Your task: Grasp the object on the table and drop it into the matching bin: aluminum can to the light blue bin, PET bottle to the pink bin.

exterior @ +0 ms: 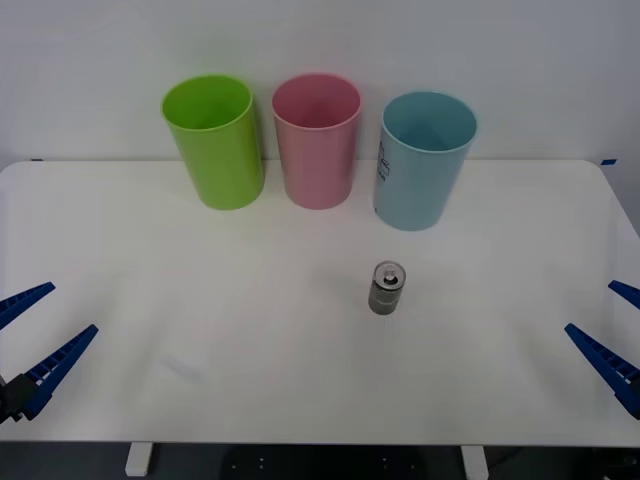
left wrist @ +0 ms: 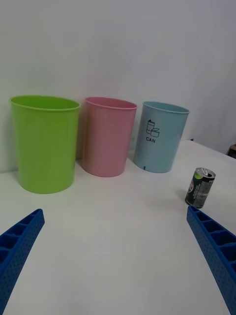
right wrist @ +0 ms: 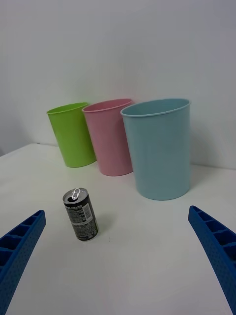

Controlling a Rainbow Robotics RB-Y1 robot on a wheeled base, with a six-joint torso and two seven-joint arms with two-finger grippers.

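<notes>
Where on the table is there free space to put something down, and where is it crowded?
The white table is bare between the left gripper and the aluminum can, and between the can and the right gripper. The back is crowded: the lime green bin, pink bin and light blue bin stand close together.

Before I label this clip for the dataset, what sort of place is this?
Probably a lab bench set up for a waste-sorting test: a bare white table against a plain wall, three coloured bins, the light blue bin marked CAN, and one aluminum can.
</notes>
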